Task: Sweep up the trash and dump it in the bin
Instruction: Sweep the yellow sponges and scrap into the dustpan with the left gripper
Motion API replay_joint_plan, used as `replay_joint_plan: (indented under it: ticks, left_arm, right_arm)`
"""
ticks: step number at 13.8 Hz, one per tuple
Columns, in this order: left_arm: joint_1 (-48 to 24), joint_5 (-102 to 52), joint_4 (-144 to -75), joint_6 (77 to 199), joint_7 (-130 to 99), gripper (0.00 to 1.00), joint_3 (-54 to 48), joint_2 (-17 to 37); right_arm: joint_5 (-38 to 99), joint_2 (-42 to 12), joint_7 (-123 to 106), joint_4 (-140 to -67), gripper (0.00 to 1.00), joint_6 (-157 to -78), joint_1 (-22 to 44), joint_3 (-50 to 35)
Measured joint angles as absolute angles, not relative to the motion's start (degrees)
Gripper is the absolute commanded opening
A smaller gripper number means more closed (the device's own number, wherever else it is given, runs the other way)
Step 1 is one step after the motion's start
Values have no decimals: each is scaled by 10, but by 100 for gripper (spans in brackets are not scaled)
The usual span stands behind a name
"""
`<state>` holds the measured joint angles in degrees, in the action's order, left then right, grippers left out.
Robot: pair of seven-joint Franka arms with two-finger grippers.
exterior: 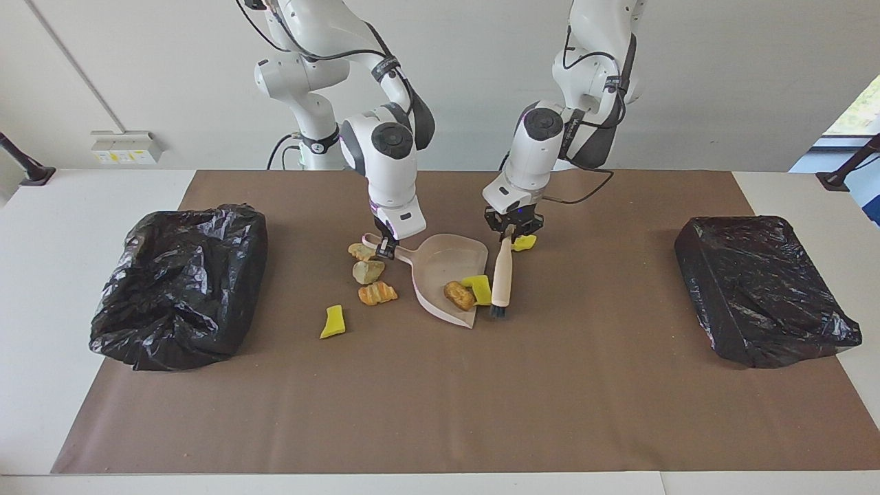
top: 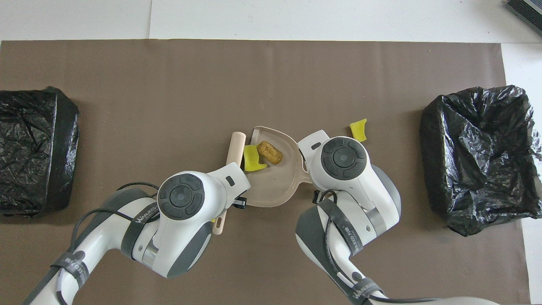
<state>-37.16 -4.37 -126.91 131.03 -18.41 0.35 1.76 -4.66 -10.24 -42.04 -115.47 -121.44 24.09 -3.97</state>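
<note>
1. While I sweep, the open bin waits at the right arm's end of the surface.
2. Right gripper, clamped on its handle, steadies the dustpan.
3. Left gripper grips the brush.
4. Two trash lumps are in the pan; five remain, so next I reposition.

Glossy crinkled plastic bin, matt dustpan

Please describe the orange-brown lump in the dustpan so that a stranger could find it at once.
Find the pale dustpan at the middle of the brown mat. The orange-brown lump lies inside it near the open edge, rounded and knobbly, against a flat yellow piece.
</note>
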Motion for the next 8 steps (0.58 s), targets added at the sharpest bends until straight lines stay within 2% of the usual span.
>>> replay_joint_plan:
  ticks: [4, 8]
  left_arm:
    - [-385, -56, -1240, 1286, -188, 0, 6, 17]
    - [-366, -57, -1232, 1173, -203, 0, 22, -21]
  right_arm:
    - [-46, -104, -420, -1155, 0, -1215, 241, -39]
    - [-46, -104, -420, -1155, 0, -1215, 241, -39]
